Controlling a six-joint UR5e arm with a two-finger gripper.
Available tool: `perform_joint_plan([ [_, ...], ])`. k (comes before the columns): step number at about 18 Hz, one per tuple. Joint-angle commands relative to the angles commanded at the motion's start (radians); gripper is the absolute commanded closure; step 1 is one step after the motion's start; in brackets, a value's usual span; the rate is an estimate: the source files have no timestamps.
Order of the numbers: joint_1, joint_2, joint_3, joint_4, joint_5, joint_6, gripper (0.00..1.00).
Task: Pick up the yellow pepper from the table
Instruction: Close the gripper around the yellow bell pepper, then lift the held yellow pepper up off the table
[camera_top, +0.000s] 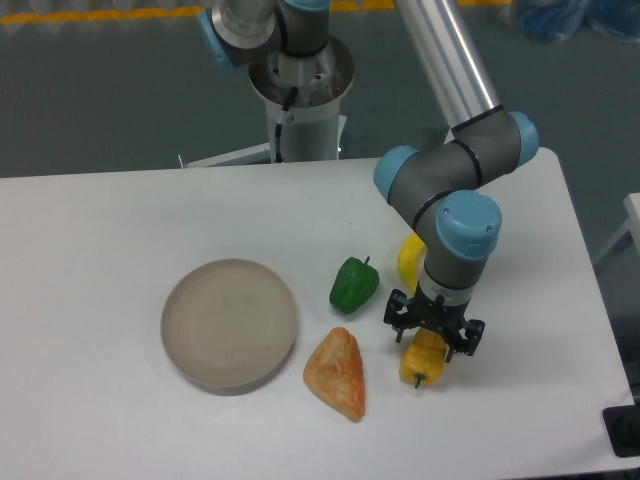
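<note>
Pepper (422, 362) sits under my pincer (433, 336), jaws apart astride it; next I lower and close.

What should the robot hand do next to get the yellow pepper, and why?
Probably go down a little more, then close. The gripper hangs open right over the top end of the yellow pepper, which lies on the table. Its fingers stand on either side but do not look closed on it yet.
</note>
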Motion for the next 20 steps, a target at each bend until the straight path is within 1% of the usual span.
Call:
perform_joint_plan([
  [4,0.008,0.005,0.009,-0.002,-0.002,0.017,0.6],
  [7,0.017,0.012,0.034,-0.003,0.0,0.058,0.63],
  [9,0.047,0.035,0.044,-0.008,0.002,0.104,0.63],
  [12,0.095,0.083,0.041,-0.012,0.003,0.231,0.63],
  [16,0.133,0.127,0.046,-0.02,0.002,0.302,0.63],
  [20,0.146,0.13,0.071,-0.023,0.003,0.325,0.63],
])
